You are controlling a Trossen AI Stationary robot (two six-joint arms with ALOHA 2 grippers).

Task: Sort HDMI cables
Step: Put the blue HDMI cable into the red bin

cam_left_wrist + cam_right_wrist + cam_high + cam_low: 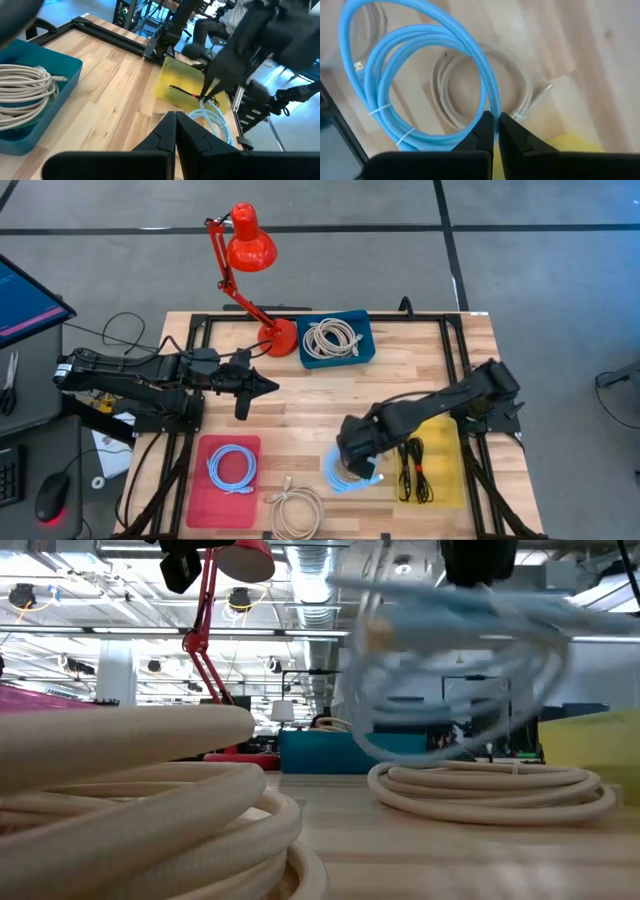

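A light-blue coiled HDMI cable (415,75) hangs from my right gripper (496,122), which is shut on it above the table's near middle (352,465). Under it a beige coil (485,85) lies flat on the wood. A second light-blue coil (232,468) lies in the red tray (205,505). Another beige coil (330,338) sits in the blue bin (364,352), and a black cable (415,470) lies in the yellow tray (445,440). A third beige coil (296,510) lies near the front edge. My left gripper (265,387) waits shut over the left half. My right gripper pinches the strands at one side of the light-blue coil's ring (492,107) between its two fingers. The fingers come from above, pointing down, and lie across the strands. The coil (450,670) hangs tilted below them, lifted clear of the table and of the beige coil (490,790).
A red desk lamp (248,250) stands at the far edge beside the blue bin. Black frame rails (455,350) run along the table's sides. Bare wood (320,400) lies between the two arms.
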